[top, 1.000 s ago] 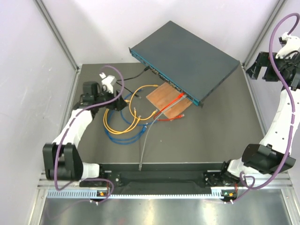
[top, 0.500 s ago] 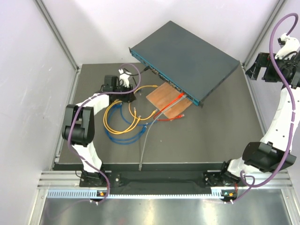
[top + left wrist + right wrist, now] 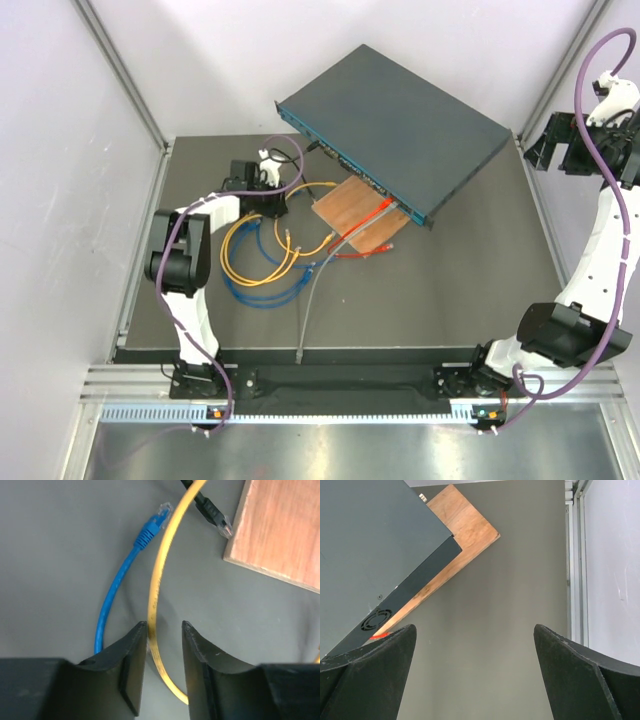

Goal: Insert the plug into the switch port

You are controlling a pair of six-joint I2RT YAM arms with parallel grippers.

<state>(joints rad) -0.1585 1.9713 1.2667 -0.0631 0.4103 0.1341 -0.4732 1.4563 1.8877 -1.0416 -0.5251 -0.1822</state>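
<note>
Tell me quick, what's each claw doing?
Left claw: partly closed around the yellow cable, grip cannot be told.
Right claw: wide open, empty.

I can read no text, label or number on the switch [image 3: 395,125] or anywhere else I see.

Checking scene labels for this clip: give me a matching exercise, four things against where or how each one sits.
1. yellow cable
2. blue plug
3. wooden board
4. right gripper

A. wide open, holding nothing
B. partly under the switch
C. between the fingers of the left gripper
D. loose on the table, beside the yellow cable

Pairs: 1-C, 2-D, 3-B, 4-A
</note>
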